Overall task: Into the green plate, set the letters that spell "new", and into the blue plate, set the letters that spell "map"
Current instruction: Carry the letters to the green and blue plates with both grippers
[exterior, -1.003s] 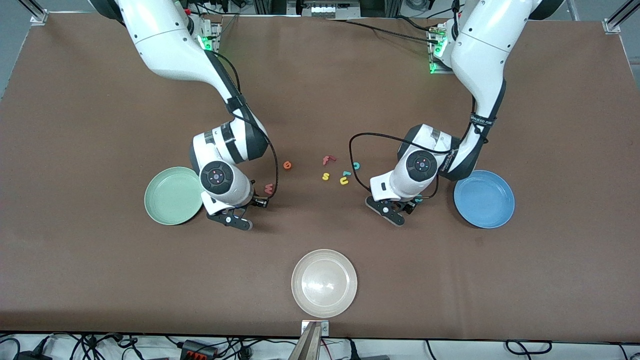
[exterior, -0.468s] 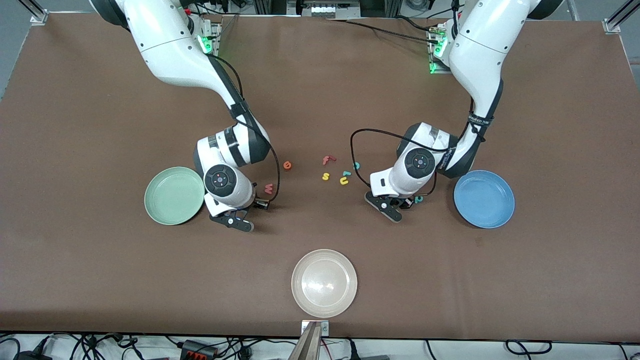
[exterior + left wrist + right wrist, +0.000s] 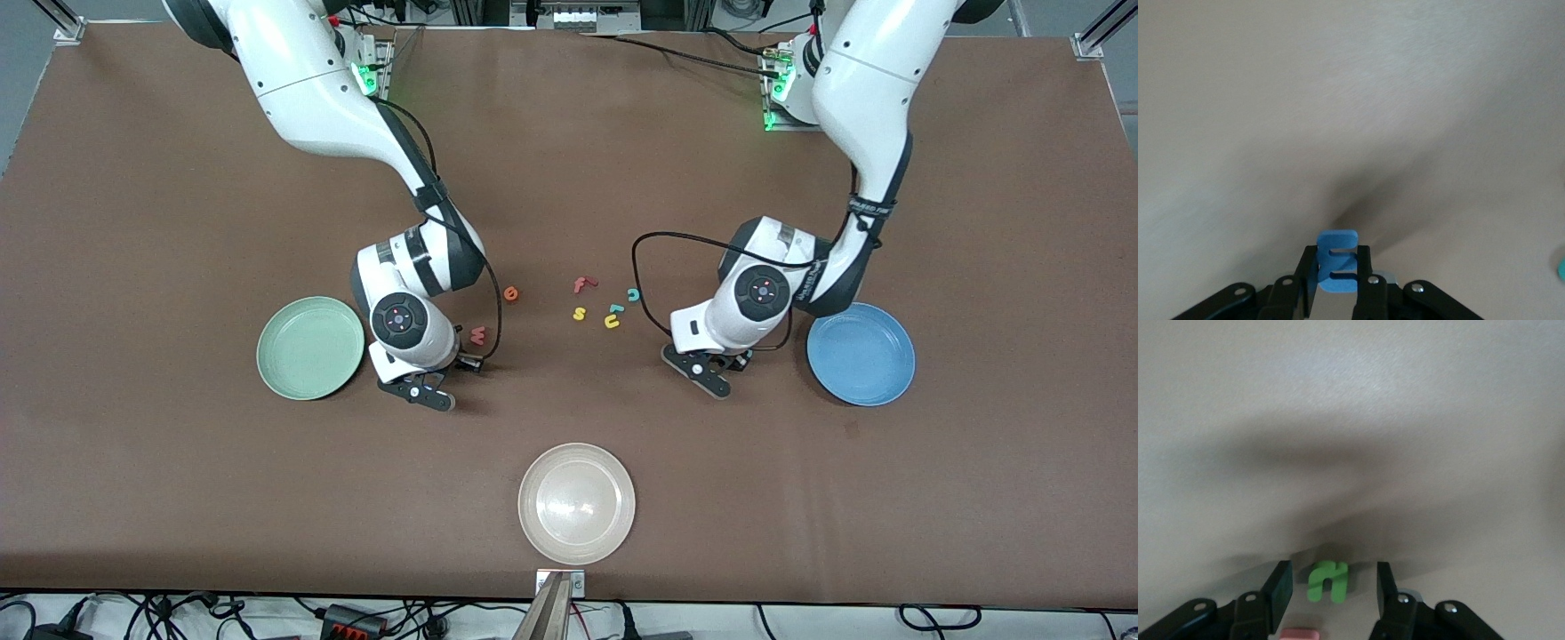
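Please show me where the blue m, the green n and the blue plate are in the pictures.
blue m (image 3: 1337, 260), left wrist view, its middle bar.
green n (image 3: 1328, 580), right wrist view, its arch.
blue plate (image 3: 861, 354), front view, its bare floor.

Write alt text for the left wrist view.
The left gripper has its fingers shut on a blue m, held flat just above the brown table. A sliver of something teal shows at the picture's edge.
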`<state>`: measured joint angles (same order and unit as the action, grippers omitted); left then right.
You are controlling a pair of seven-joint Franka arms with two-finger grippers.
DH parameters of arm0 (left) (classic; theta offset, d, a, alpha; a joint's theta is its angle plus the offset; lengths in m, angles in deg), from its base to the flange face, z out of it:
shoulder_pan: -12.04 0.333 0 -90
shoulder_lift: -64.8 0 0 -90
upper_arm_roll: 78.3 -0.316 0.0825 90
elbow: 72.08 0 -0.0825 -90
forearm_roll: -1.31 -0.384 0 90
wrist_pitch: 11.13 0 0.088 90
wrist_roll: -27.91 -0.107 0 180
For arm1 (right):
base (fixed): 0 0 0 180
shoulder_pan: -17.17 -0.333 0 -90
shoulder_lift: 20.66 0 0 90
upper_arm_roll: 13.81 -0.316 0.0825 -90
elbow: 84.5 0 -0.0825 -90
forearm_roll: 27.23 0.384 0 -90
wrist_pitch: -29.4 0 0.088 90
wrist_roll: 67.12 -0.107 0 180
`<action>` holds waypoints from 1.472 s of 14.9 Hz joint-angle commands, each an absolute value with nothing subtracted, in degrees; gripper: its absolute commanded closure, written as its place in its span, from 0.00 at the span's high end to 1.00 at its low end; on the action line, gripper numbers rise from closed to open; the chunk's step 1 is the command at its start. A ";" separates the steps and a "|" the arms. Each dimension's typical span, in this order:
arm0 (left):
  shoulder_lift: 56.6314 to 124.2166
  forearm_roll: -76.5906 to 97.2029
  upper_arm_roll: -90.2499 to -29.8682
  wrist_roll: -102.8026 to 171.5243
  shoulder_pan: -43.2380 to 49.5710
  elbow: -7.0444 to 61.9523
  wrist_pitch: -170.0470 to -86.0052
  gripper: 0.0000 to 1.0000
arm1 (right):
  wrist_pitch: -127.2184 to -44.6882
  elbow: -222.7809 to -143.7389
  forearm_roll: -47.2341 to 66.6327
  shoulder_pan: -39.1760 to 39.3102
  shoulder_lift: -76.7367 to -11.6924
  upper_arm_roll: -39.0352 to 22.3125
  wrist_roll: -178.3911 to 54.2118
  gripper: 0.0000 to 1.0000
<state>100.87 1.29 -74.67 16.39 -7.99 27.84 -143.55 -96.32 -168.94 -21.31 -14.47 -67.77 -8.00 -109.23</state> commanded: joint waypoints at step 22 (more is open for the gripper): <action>95.56 -3.00 -70.84 19.11 11.60 29.87 -130.13 1.00 | -82.57 -176.24 -22.49 -14.12 -56.09 4.11 -88.42 0.10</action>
